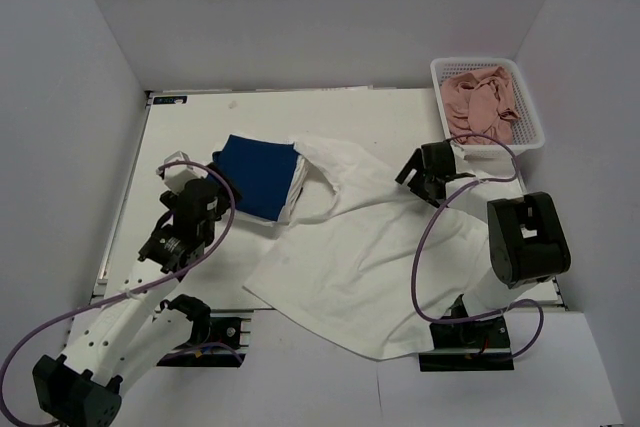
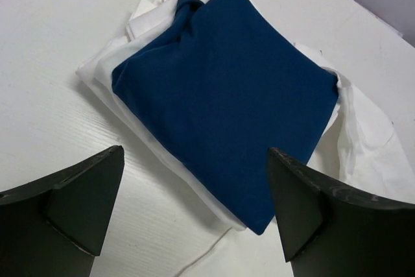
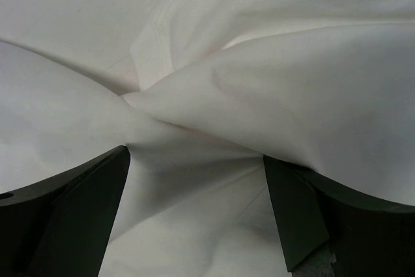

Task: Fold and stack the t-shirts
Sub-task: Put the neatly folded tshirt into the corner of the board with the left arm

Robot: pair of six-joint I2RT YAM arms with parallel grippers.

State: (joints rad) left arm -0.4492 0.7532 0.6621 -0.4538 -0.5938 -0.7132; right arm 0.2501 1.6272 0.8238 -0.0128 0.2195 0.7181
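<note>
The left gripper (image 1: 196, 199) (image 2: 194, 154) hovers over the left part of the table (image 1: 190, 132) with its fingers spread wide and nothing between them. Just ahead of it lies the royal-blue t-shirt (image 1: 258, 175) (image 2: 227, 95), folded and resting on top of a folded white t-shirt (image 1: 297, 190) (image 2: 107, 63) whose edges show around it. To the right, touching this stack, the large white t-shirt (image 1: 370, 257) (image 3: 292, 82) lies unfolded and creased across the table centre, its near corner reaching over the near table edge. The right gripper (image 1: 425, 179) (image 3: 194, 154) is positioned low over this shirt's far right portion, fingers wide apart on either side of a raised fold, not clamped on it. At the far right corner stands a white basket (image 1: 533, 119) containing pink cloth (image 1: 483, 97).
</note>
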